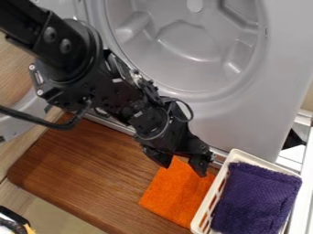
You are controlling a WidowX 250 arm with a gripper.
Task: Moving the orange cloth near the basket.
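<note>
One gripper (185, 170) is hanging with fingers spread wide over the cloth (174, 196), which is lying just beside the basket (237, 155), so swinging too far risks bumping it.

Beside the basket (266, 164), the cloth (177, 194) is showing a bright, plain orange. The basket itself is showing creamy white, with a row of slots patterning its side. Inside it, a folded towel (260, 196) is showing deep purple, its weave forming a fine, bumpy texture. The worktop (79, 169) left of the basket is showing warm reddish brown, with darker wood grain streaking it. Above the basket, the moulded panel (275, 59) is showing plain pale grey. Up and left of the basket, the gripper (185, 169) and arm (67, 45) are showing black.
</note>
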